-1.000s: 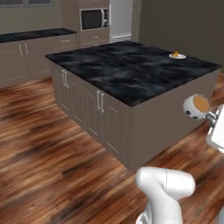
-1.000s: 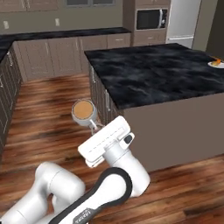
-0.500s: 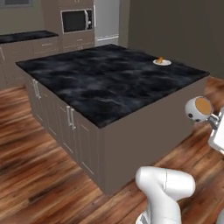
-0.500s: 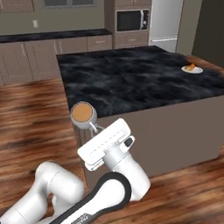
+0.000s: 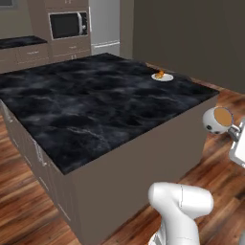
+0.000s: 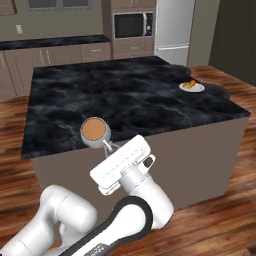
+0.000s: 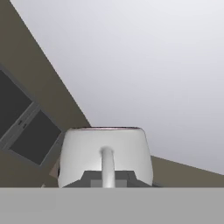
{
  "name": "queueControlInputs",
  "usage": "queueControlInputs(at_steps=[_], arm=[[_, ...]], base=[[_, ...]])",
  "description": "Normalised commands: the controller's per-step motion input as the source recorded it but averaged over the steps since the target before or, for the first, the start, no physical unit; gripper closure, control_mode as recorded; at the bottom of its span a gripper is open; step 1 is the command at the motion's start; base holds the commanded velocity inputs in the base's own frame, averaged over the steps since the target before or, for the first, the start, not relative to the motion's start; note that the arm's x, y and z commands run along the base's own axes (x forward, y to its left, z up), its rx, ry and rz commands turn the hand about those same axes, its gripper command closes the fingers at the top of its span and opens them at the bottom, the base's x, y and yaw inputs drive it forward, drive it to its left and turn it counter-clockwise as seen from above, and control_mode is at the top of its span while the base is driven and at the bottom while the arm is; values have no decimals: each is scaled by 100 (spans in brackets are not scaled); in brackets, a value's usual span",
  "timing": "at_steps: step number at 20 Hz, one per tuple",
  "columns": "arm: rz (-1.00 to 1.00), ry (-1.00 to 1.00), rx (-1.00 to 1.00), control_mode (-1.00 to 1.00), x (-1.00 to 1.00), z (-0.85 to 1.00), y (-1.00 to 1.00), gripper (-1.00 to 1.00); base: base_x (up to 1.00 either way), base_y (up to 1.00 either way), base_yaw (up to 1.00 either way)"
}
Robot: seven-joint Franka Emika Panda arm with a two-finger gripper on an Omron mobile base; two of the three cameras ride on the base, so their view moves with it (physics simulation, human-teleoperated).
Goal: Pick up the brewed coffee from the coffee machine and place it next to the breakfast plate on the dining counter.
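left base view: dining desk (image 5: 95, 110), black white-veined top w/ taupe sides, takes up left and middle; breakfast plate (image 5: 162, 76) sits on its far right part near the corner, w/ pastry and orange bit on it. microwave (image 5: 69, 25) in wall cabinets at back, pale fridge (image 5: 104, 24) just right of it. right of the desk's near corner the brewed coffee (image 5: 217, 120) hangs in the air over the wood floor (image 5: 225, 177), upright, brown liquid at rim, apart from the desk and well apart from the plate. right base view: wall-side counter (image 6: 55, 42) back left, microwave (image 6: 133, 25) and fridge (image 6: 172, 22) right of it; mug (image 6: 94, 133) shows in front of the desk's near edge (image 6: 150, 132), handle toward the end effector (image 6: 108, 147), which is closed tight on the handle; plate (image 6: 192, 87) on far right of the top (image 6: 125, 95). hand view: mug (image 7: 105, 155) low centre, handle (image 7: 106, 166) facing the cam, pinched betw the two dark fingertips (image 7: 89, 178); grey ceiling behind
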Motion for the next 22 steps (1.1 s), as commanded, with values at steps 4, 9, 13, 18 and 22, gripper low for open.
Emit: queueControlInputs(at_steps=[4, 9, 13, 18, 22], arm=[[0, 0, 0, 100, 0, 0, 0, 100], [0, 0, 0, 100, 0, 0, 0, 100], [0, 0, 0, 100, 0, 0, 0, 100], [0, 0, 0, 100, 0, 0, 0, 100], [0, 0, 0, 100, 0, 0, 0, 100]], base=[[100, -100, 0], [100, -100, 0], [95, -100, 0], [86, -100, 0], [98, -100, 1]])
